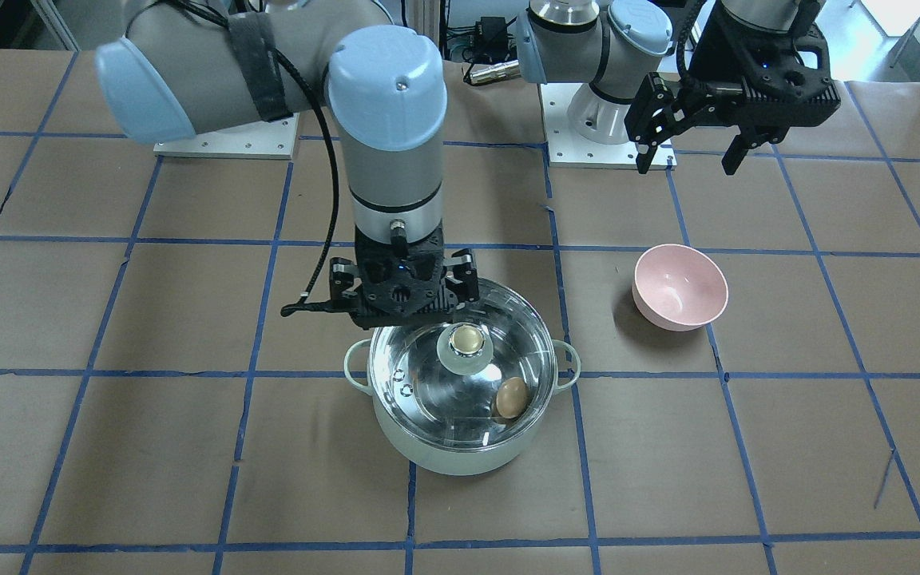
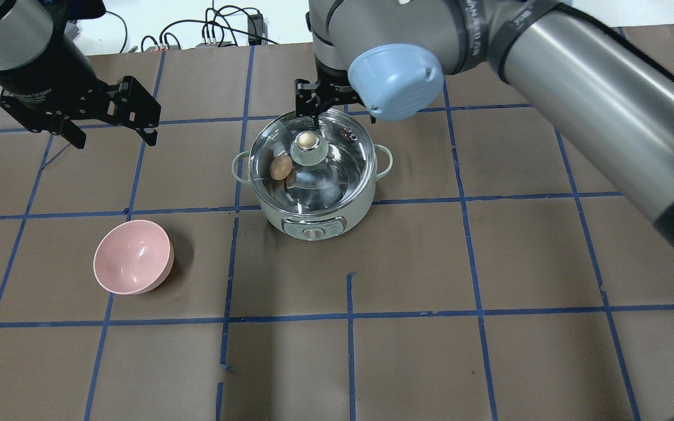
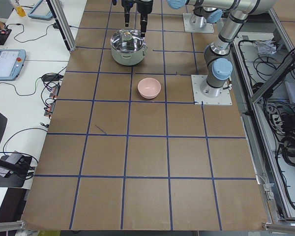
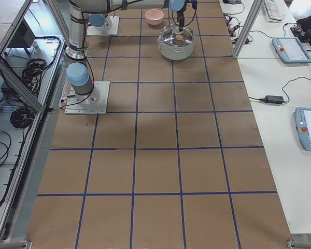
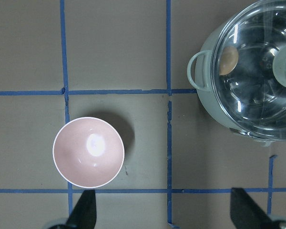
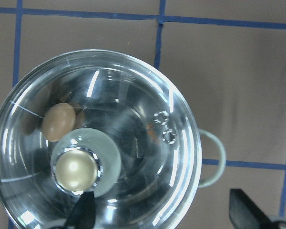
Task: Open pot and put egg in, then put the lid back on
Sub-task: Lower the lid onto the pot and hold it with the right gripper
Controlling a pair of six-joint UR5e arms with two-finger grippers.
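Resting egg (image 1: 511, 397): we see it, brown and oval, on the pot's steel floor under the glass. It lies near the wall on the side toward the robot's left.
Pot (image 1: 448, 451): we find it pale mint green and upright on the table, with its two loop handles (image 1: 565, 363) sticking out to either side.
Lid (image 1: 420, 403): we see clear glass with a metal rim, seated level on the pot's rim and closing it.
Knob (image 1: 466, 342): brassy and pointing up, on a pale green base at the lid's middle.
Vent holes (image 6: 164, 128): we count two, side by side in the glass, on the side of the knob away from the egg.
Right gripper (image 6: 161, 200): we see it above the pot, pointing down over the lid, fingers spread wide and gripping nothing. In its wrist view the knob lies beside one finger, not between the two. We cannot tell how high the tips hang over the glass.
Left gripper (image 1: 688, 160): we see it raised well apart from the pot, off the egg's side, fingers parted and carrying nothing.
Pink bowl (image 1: 680, 283): upright on the table, well apart from the pot, on the same side as the left gripper.
Table (image 1: 188, 447): brown paper crossed by blue tape lines, and we see the pot standing over one of them.
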